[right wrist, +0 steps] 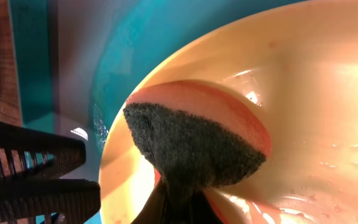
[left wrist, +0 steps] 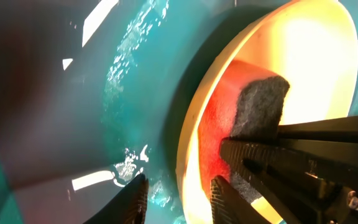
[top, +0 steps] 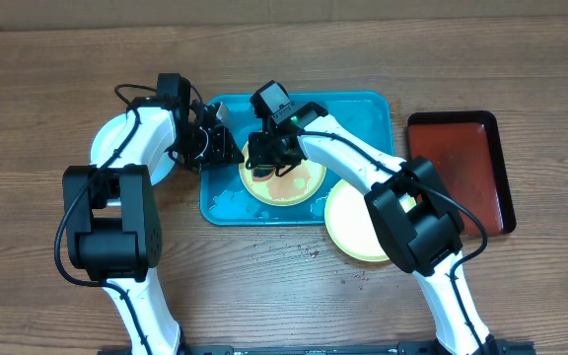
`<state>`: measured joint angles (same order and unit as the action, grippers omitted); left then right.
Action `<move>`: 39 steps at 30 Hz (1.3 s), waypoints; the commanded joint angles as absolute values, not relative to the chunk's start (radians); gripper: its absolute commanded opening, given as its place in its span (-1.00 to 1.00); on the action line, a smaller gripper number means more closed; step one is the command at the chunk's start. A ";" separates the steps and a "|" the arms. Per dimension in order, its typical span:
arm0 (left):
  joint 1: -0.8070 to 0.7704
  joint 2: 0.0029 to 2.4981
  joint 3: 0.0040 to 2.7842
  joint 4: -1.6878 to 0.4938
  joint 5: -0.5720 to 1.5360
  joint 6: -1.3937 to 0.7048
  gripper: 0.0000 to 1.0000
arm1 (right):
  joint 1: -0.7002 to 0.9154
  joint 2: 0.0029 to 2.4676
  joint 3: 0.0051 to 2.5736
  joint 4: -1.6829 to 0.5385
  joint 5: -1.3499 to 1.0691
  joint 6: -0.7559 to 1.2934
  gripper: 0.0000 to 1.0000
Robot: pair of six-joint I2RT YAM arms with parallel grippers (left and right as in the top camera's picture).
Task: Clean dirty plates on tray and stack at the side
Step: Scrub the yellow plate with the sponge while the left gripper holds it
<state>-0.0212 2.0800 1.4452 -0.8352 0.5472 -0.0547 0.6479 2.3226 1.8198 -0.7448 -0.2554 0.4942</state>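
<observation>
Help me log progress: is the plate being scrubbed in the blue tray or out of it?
In. The plate lies inside the tray, within its rim, and the right gripper presses a sponge on it.

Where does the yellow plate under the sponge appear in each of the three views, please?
Overhead: the yellow plate at centre, on the turquoise tray.
Left wrist: fills the right side, rim curving down the middle.
Right wrist: fills the right and lower picture.
Shared landmark: the tray's turquoise around it; the sponge rests on it in both wrist views.
</observation>
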 commanded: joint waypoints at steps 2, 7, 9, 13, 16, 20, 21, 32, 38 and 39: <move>-0.054 2.093 1.439 -0.799 0.518 0.001 -0.26 | 0.643 2.335 1.847 -0.741 -0.256 0.502 -0.92; -0.090 2.093 1.375 -0.729 0.482 -0.002 -0.31 | 0.643 2.335 1.847 -0.743 -0.256 0.502 -0.92; -0.099 2.093 1.359 -0.710 0.463 -0.014 -0.37 | 0.643 2.335 1.847 -0.745 -0.256 0.502 -0.93; -0.101 2.093 1.357 -0.701 0.408 -0.068 -0.71 | 0.643 2.335 1.847 -0.756 -0.256 0.502 -0.93; -0.094 2.093 1.357 -0.700 0.383 -0.083 -0.91 | 0.642 2.335 1.847 -0.765 -0.254 0.502 -0.93; -0.086 2.093 1.357 -0.699 0.373 -0.105 -0.92 | 0.621 2.335 1.847 -0.786 -0.244 0.503 -0.93; -0.084 2.093 1.357 -0.699 0.373 -0.106 -0.92 | 0.612 2.335 1.848 -0.795 -0.244 0.502 -0.93; -0.051 2.093 1.357 -0.711 0.318 -0.137 -0.92 | 0.530 2.335 1.945 -0.991 -0.047 0.437 -0.92; -0.032 2.093 1.357 -0.725 0.303 -0.154 -0.92 | 0.545 2.335 1.945 -1.005 -0.001 0.437 -0.92; -0.031 2.093 1.357 -0.726 0.303 -0.154 -0.92 | 0.553 2.335 1.945 -1.005 -0.001 0.437 -0.92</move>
<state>-0.0498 2.0789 1.3769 -0.7116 0.4141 -0.1322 0.5343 2.3295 1.9121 -1.0065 -0.0547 0.4450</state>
